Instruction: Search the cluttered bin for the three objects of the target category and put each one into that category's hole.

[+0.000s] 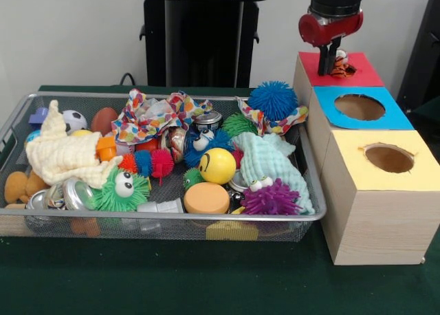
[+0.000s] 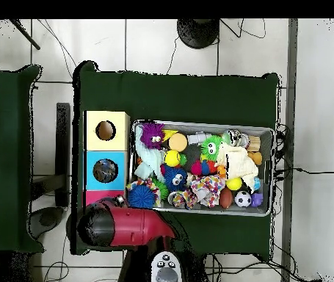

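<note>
The wire mesh bin (image 1: pixel 172 219) lies on the green table, full of toys; it also shows in the overhead view (image 2: pixel 199 123). My gripper (image 1: pixel 335 62) hangs over the red-topped box (image 1: pixel 364 74) at the far right. It is shut on a small orange, black-striped plush animal (image 1: pixel 342 69), which sits at the mouth of the red top's hole; the hole itself is hidden behind it. A tan-brown plush (image 1: pixel 17 186) lies at the bin's left end, partly under the cream cloth (image 1: pixel 62 153). In the overhead view my arm (image 2: pixel 122 224) covers most of the red box (image 2: pixel 96 197).
The blue-topped box (image 1: pixel 359 107) and the yellow-topped box (image 1: pixel 389 157) stand in a row in front of the red one, right of the bin. The bin holds spiky balls (image 1: pixel 273 98), a yellow smiley ball (image 1: pixel 217 165), an orange disc (image 1: pixel 206 198) and patterned cloths (image 1: pixel 155 115).
</note>
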### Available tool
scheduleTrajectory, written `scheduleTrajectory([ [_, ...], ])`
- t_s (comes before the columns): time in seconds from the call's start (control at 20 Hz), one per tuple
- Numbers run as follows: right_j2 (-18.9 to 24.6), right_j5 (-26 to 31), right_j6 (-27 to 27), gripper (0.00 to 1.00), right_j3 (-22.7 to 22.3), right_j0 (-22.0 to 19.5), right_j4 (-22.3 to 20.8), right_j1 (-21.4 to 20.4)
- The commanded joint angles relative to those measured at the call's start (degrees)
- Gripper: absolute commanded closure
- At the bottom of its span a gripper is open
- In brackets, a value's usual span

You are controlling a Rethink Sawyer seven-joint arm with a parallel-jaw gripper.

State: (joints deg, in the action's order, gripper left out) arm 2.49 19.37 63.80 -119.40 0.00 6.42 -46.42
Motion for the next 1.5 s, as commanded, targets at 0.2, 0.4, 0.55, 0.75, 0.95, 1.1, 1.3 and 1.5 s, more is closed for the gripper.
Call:
scheduleTrajectory([
  [0.2,1.71,5.62,12.37,1.0,0.65,3.22,0.52,-2.61],
  [0.4,1.7,2.15,13.1,1.0,1.82,4.06,0.93,-0.05],
  [0.55,2.34,-0.36,12.46,1.0,2.21,3.49,0.77,1.78],
  [0.75,2.27,-1.36,12.16,1.0,2.12,2.88,0.55,2.53],
  [0.95,2.23,-1.55,11.82,1.0,1.92,2.0,0.39,2.89],
  [1.1,2.34,-2.09,11.32,1.0,2.07,1.33,0.0,3.68],
  [1.3,3.42,-4.77,10.47,1.0,1.91,-0.31,-0.81,5.63],
  [1.5,3.32,-4.33,10.68,1.0,1.87,-0.47,-0.63,5.51],
])
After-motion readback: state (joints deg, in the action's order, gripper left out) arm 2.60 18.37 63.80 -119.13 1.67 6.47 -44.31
